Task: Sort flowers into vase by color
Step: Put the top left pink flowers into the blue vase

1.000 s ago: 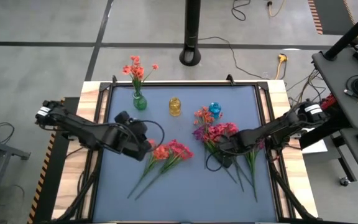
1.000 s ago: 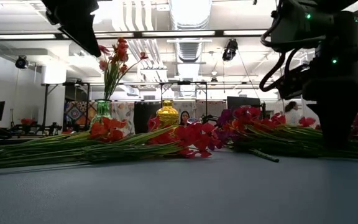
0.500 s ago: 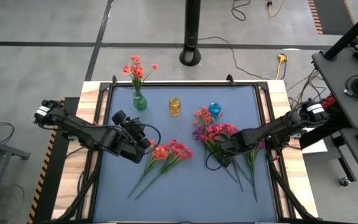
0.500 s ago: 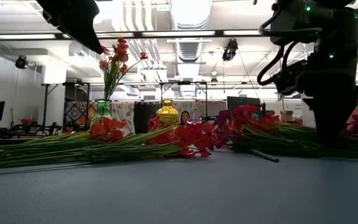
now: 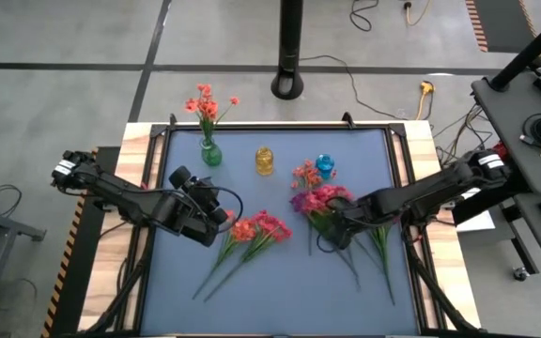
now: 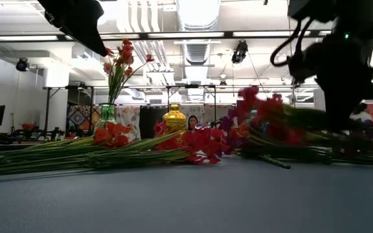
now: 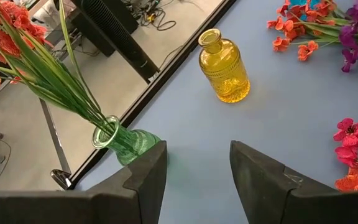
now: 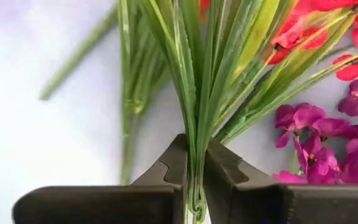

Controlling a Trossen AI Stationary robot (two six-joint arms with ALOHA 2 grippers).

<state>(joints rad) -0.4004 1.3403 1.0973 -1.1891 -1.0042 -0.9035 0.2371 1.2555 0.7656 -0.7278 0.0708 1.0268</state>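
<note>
Lifted off mat: thin green-stemmed pink-red spray (image 5: 319,199), pinched in right hand (image 5: 338,232); left hand (image 5: 222,214) half-wide

1. From my remote seat, the table (image 5: 280,282) has a blue-grey top with a dark frame and wooden side edges.
2. Along the far side I see three little vases standing on it: green vase (image 5: 211,154) with orange-red flowers in it, yellow vase (image 5: 265,161) in the middle, blue vase (image 5: 325,164) to its right.
3. An orange-and-red spray pile (image 5: 248,236) lies flat near the centre.
4. A magenta and pink bunch (image 5: 319,202) lies right of that, just in front of the blue vase.
</note>
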